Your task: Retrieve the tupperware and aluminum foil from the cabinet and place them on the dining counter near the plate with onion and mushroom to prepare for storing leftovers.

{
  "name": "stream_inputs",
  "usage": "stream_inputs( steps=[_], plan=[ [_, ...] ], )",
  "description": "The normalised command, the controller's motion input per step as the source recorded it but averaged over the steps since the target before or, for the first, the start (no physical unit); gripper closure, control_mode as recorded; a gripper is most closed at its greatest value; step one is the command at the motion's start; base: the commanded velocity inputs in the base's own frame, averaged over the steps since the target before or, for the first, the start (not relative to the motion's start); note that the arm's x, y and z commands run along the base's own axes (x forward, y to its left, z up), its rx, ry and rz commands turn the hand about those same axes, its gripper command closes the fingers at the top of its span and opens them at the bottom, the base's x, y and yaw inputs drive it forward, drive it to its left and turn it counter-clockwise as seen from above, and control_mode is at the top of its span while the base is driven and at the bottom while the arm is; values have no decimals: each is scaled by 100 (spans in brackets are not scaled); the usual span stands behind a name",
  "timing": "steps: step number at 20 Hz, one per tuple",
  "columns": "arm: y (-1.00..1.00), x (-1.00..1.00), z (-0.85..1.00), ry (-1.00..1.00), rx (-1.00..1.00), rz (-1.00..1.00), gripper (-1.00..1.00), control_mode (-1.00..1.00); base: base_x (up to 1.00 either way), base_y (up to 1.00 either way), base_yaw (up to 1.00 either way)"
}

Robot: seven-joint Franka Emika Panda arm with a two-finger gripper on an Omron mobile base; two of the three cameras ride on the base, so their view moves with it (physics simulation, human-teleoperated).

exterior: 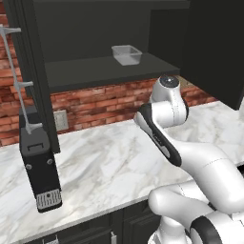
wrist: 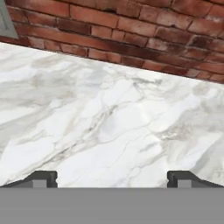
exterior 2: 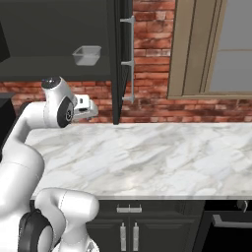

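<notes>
**Clear tub waits on the cabinet shelf, arm below with jaws wide**

A tall black cabinet [exterior: 109, 43] stands open above a marble worktop [exterior: 109, 162] backed by red brick wall [exterior: 95, 102]. Its door, with a long silver bar handle [exterior 2: 129, 59], hangs open beside the shelf. On the dark shelf inside the cabinet sits the tupperware [exterior: 127, 54], a small shallow tub of clear greyish plastic, upright and alone, well above the arm.

The white robot arm [exterior: 167, 124] is folded low under the cabinet, over the worktop. In the hand view the jaws stand wide apart and hold nothing, facing bare marble and brick.

The tub looks light, thin-walled and somewhat springy, with smooth sides likely to slip; a pinch across one rim wall, or across its narrow width, seems the safest hold.

No foil carton can be seen in the cabinet from here. No brand, label or writing can be read anywhere.
</notes>
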Motion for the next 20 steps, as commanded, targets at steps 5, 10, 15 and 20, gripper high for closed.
stream_inputs(
  steps=[5, 10, 15, 20],
  plan=[
    [9, 0, 98, -25, -13, 0, -100, -100, 0, 0, 0],
    [36, 0, 84, -29, -19, 0, -100, -100, 0, 0, 0],
    [12, 3, 64, -23, -4, 0, -100, -100, 0, 0, 0],
    [0, 0, 50, -7, 19, 0, -100, -100, 0, 0, 0]
  ],
)
